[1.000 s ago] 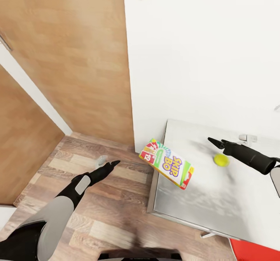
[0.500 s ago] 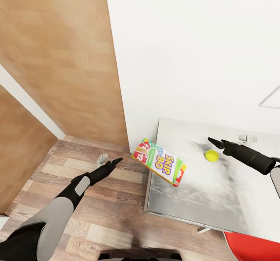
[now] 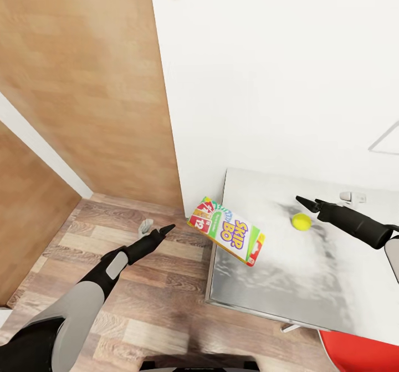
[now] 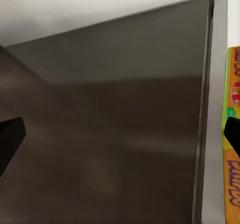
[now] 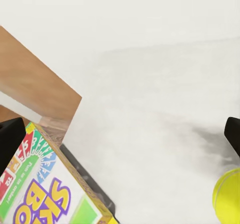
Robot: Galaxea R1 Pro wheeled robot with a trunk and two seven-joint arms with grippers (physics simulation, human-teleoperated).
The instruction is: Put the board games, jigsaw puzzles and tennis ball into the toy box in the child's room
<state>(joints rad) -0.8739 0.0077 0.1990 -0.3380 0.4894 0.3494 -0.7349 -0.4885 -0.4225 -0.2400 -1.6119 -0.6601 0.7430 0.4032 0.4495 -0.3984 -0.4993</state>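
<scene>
A board game (image 3: 227, 231), a white-green SKIP BO box with red ends, lies flat over the left edge of the grey table (image 3: 266, 289), partly overhanging the floor. The yellow-green tennis ball (image 3: 301, 221) rests on the tabletop to its right. My right gripper (image 3: 307, 202) hovers open just above and beside the ball, with nothing between its fingers. The right wrist view has the box (image 5: 45, 194) and the ball (image 5: 227, 196) at opposite sides. My left gripper (image 3: 163, 230) is open over the floor, left of the box (image 4: 232, 84). The toy box and jigsaw puzzles are out of view.
A white wall (image 3: 266, 83) stands behind the table, with a wooden door (image 3: 83, 72) to its left. A red seat (image 3: 354, 352) pokes in below the table's near right corner. A small grey object (image 3: 145, 227) sits on the plank floor by my left gripper.
The camera swung a little, shifting the whole picture leftward early on, then held still. Both arms, the box and the ball keep their places.
</scene>
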